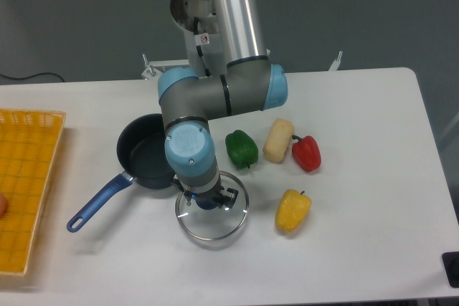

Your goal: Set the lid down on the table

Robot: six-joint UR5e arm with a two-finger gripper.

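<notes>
The round transparent glass lid with its thin silver rim sits low over the white bench, just right of the dark frying pan with the blue handle. If let go while tilted or not fully down, it could drop, roll or clip the pan. The end effector stands directly over the lid's centre, apparently closed on the knob, though the wrist hides its fingers.
</notes>
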